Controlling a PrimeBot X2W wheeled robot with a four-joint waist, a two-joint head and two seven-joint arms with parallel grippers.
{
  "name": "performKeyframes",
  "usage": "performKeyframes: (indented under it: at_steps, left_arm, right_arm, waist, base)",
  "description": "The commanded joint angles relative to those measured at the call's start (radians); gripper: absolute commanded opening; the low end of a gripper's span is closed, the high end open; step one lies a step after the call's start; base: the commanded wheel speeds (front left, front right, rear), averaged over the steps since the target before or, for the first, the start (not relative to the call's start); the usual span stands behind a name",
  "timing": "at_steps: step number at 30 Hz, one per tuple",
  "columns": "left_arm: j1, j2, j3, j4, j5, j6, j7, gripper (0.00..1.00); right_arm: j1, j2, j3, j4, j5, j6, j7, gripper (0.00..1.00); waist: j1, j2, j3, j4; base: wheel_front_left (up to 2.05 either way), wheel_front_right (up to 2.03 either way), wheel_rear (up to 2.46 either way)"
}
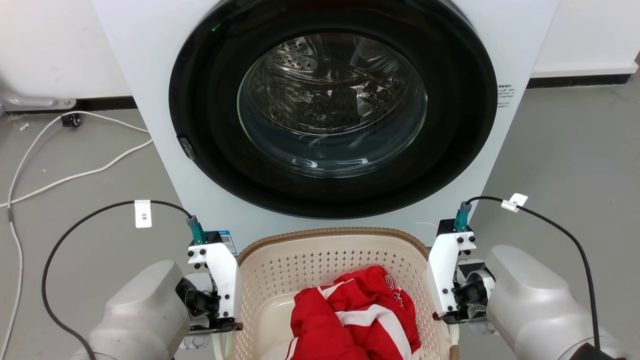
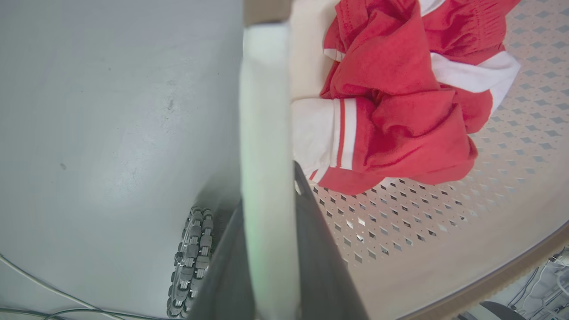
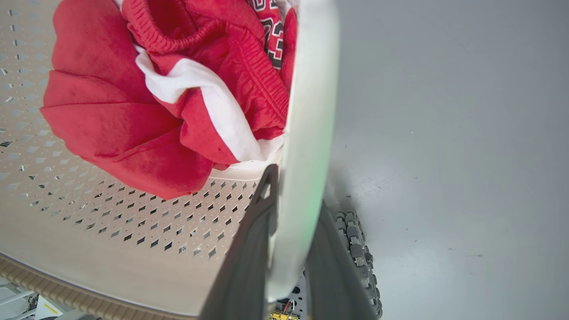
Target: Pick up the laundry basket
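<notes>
The laundry basket (image 1: 320, 252) is cream with perforated walls and a brown woven-look rim. It sits low in the head view, right in front of the washing machine, between my two wrists. A red and white garment (image 1: 357, 315) lies bunched inside it. In the left wrist view my left gripper (image 2: 271, 249) is shut on the basket's white left handle (image 2: 266, 133), one dark finger on each side. My right gripper (image 3: 291, 240) is likewise shut on the white right handle (image 3: 309, 124). In the head view both sets of fingers are visible at the bottom of the white wrist brackets.
The white washing machine (image 1: 150, 60) with its round glass door (image 1: 332, 105) shut stands just behind the basket. White cables (image 1: 60, 175) trail over the grey floor at the left. My base's roller wheels (image 2: 191, 262) (image 3: 360, 253) show under the handles.
</notes>
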Motion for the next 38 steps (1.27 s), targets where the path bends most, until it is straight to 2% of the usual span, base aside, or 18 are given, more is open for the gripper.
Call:
performKeyframes:
  at_steps: [1,38]
  left_arm:
    - [0.008,-0.061,0.002,-0.028,-0.018,-0.015,-0.004,0.00]
    - [-0.006,-0.069,-0.011,-0.028,-0.031,-0.016,-0.022,0.00]
  right_arm:
    - [0.009,0.052,0.001,-0.025,0.021,0.017,-0.006,0.00]
    - [-0.011,0.054,0.047,-0.009,0.084,0.017,-0.047,0.00]
  waist:
    - [0.0002,0.0000,-0.001,0.000]
    - [0.0002,0.0000,0.007,0.003]
  base:
    - [0.00,0.00,0.00]
    - [0.00,0.00,0.00]
